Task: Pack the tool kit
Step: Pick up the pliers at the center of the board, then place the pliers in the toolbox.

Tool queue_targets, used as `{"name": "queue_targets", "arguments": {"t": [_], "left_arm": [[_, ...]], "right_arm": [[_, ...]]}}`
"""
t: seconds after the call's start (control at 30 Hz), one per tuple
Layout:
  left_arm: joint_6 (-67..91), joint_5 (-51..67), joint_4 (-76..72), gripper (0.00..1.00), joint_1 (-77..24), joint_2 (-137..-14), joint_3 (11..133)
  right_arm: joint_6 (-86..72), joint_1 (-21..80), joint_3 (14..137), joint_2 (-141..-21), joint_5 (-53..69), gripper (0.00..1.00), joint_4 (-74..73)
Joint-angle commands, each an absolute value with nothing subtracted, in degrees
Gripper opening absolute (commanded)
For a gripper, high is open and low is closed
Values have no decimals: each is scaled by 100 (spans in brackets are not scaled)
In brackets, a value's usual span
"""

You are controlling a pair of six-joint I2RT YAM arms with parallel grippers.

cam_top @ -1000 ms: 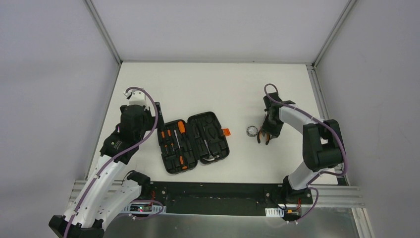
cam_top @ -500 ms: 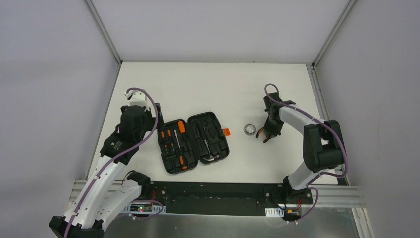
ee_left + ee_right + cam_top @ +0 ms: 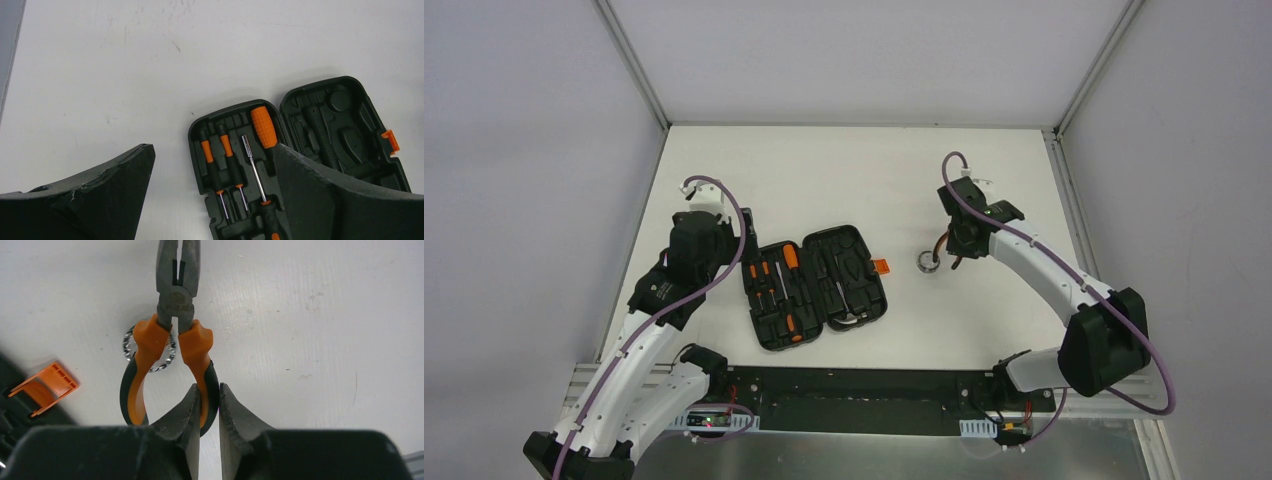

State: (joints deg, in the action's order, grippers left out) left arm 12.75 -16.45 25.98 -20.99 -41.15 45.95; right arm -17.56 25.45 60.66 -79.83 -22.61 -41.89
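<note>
On the white table (image 3: 844, 170) I count one case, one pliers and one small shiny round thing, with two grippers over them. At the left, the left gripper (image 3: 211, 147) hangs near the far left corner of the case, its jaws spread wide with nothing between them. The case (image 3: 345, 107) lies open and flat near the middle of the table, its two halves side by side. The left half holds the screwdrivers (image 3: 226, 150): two thin ones with orange collars, one bare metal shaft and one thick orange handle (image 3: 263, 126); their lower ends are cut off or hidden by the finger. The right half shows empty moulded slots, and something pale at its near edge is too small to tell. One orange latch (image 3: 391, 141) sticks out from its right edge. To the right, apart from the case, lies the small shiny round thing (image 3: 128, 345). The pliers (image 3: 175, 302) are over it and hide its middle. The right gripper (image 3: 209, 387) is clenched on one handle of the pliers; the other handle is free. Whether the pliers touch the table I cannot tell
</note>
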Motion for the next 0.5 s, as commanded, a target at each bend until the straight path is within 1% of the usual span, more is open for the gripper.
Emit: {"name": "queue_targets", "arguments": {"t": [0.0, 0.2, 0.37, 0.47], "left_arm": [[1213, -1487, 2452, 93, -2110, -4095, 4553], [1209, -1191, 2414, 93, -2109, -4076, 4542], [1336, -417, 2322, 93, -2113, -4154, 4574], [1512, -21, 2303, 93, -2109, -4289, 4595]], "right_arm": [[-1407, 3092, 6578, -7719, -2696, 0, -4221], [-1060, 3917, 6864, -7764, -2791, 0, -3988], [-869, 4539, 6938, -7815, -2743, 0, -3548], [-798, 4707, 6969, -7948, -2604, 0, -3345]]}}
